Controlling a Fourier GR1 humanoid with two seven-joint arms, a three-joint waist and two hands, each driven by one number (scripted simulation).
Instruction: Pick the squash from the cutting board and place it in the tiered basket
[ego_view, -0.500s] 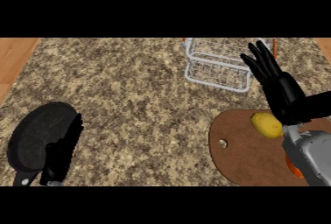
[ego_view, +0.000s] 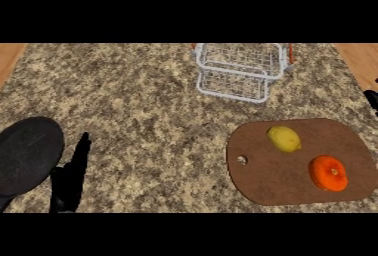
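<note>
Soft, even light is falling from above on the speckled brown granite worktop (ego_view: 140, 100), leaving no glare. The white wire tiered basket (ego_view: 240, 72) is casting hardly any shadow. The round brown wooden cutting board (ego_view: 284, 182) is showing a thin dark edge. The dark round pan (ego_view: 26, 155) is staying matte, without highlights.

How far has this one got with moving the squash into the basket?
Nothing looks done: the round orange squash lies on the brown wooden cutting board, beside a yellow lemon. Neither hand holds anything; the left hand rests open near the black pan, and only a sliver of the right hand shows at the right edge. Grasping, carrying and placing in the white wire tiered basket remain.
</note>
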